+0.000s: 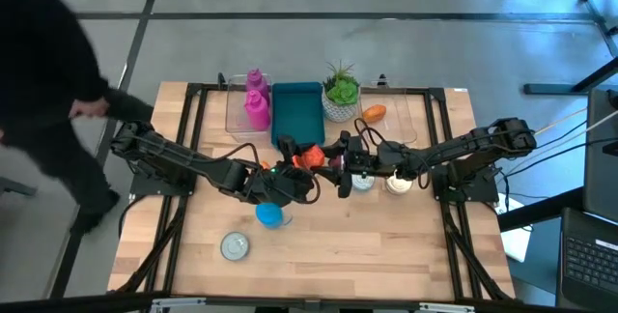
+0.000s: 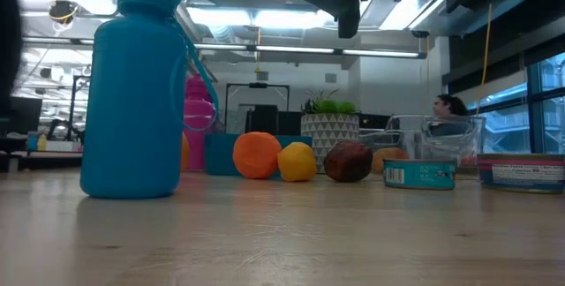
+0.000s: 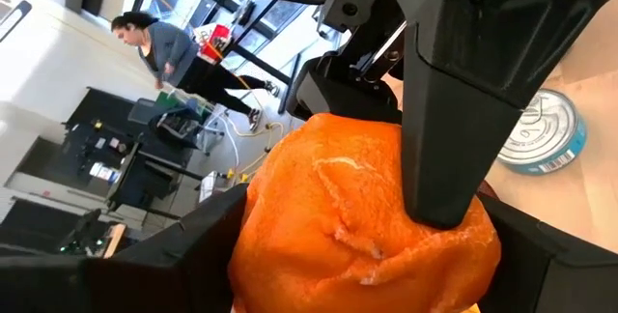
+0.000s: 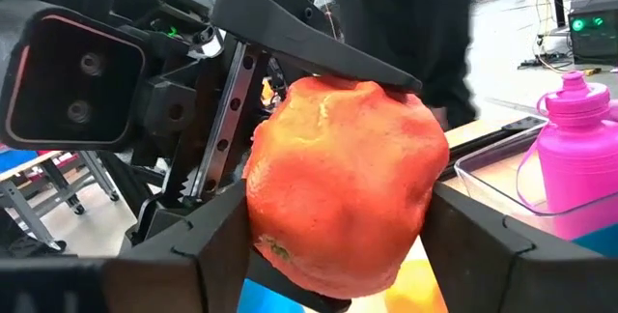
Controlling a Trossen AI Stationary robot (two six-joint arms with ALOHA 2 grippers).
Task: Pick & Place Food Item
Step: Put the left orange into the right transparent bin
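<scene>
Mid-task, at a handover in the air. Left tool (image 1: 301, 170) comes in from the left edge of the table and has its fingers part-open around the orange food item (image 1: 309, 156), pressing it on two sides; the left wrist view shows the fruit wedged between them. Right tool (image 1: 340, 162), reaching from the right edge, meets it near the table's middle, fingers set against the same fruit (image 4: 343, 183) on both flanks; whether it grips firmly or only touches, cannot tell. Fruit is lifted clear of the table, above the blue bottle (image 1: 269, 214). Done, by my reading: pick. Left: release by one tool, carry, place; destination not shown. Fruit is roundish and lumpy, no clear long axis; a stem scar (image 4: 278, 248) faces downward in the right wrist view.
</scene>
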